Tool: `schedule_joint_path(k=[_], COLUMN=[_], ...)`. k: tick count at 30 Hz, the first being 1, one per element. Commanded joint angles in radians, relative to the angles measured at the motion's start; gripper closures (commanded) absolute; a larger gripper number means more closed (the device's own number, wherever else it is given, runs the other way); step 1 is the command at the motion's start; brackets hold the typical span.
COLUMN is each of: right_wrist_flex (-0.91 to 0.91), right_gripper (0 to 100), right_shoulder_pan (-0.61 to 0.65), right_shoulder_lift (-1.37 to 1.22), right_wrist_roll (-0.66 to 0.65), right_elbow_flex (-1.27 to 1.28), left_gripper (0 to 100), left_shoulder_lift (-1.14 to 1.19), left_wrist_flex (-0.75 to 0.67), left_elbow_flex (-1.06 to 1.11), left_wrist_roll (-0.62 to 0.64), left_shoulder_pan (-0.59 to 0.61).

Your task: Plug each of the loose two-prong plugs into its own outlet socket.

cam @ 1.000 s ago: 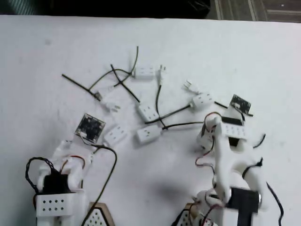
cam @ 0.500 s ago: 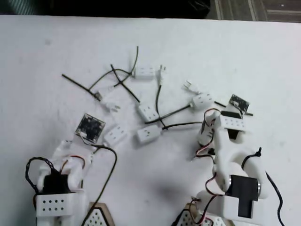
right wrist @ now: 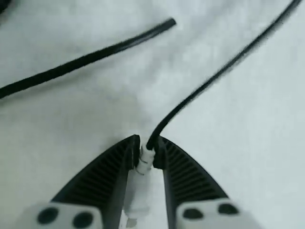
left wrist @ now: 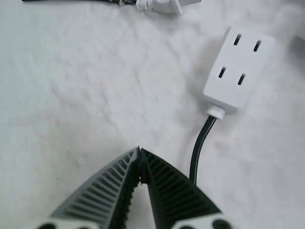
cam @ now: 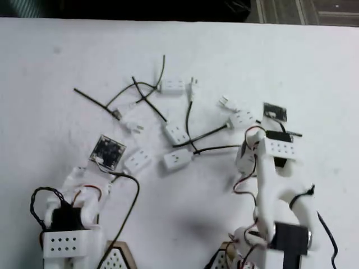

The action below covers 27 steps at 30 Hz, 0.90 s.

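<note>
As it sits clamped between the ribbed jaws of the right gripper (right wrist: 145,150), the small white plug (right wrist: 138,198) trails its black cord (right wrist: 214,76) out over the white table (right wrist: 71,119). We judge the moulded body light, hard and a little slick, best taken across its flat sides, while the limp cord may tug. The left gripper (left wrist: 139,160), jaws pressed together on nothing, hangs near an outlet socket (left wrist: 236,71), and we can read no writing on any piece.
</note>
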<state>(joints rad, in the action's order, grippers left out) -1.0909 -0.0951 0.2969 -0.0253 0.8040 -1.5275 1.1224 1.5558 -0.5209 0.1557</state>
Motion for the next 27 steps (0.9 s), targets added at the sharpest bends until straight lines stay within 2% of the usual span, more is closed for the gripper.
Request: schedule_joint_path(k=[1,6,9,16,21,27], right_wrist_flex=[-0.013,-0.015,-0.015,0.008,0.076,0.012], right_gripper=[98.1,98.1,98.1,98.1,98.1,96.8], right_shoulder_pan=[0.007,0.041,0.079,0.183,0.185,0.186], right_shoulder_lift=[0.113,0.116,0.116,0.031,-0.148,-0.245], right_wrist_roll=[-0.238,-0.509,-0.597,-0.603,-0.603,-0.603], right_elbow_flex=[-0.034,-0.032,-0.032,-0.043,-0.109,-0.183], left_gripper=[98,98,98,98,98,98], left_shoulder_lift=[-0.008,-0.008,-0.008,-0.008,-0.008,-0.008], left_wrist_flex=[-0.017,-0.017,-0.017,-0.015,-0.015,-0.017], left_elbow_flex=[-0.006,-0.006,-0.006,-0.006,-0.006,-0.006], left_wrist_roll=[-0.005,-0.005,-0.005,-0.005,-0.005,-0.005], left_shoulder_pan=[-0.002,-0.002,-0.002,-0.002,-0.002,-0.002])
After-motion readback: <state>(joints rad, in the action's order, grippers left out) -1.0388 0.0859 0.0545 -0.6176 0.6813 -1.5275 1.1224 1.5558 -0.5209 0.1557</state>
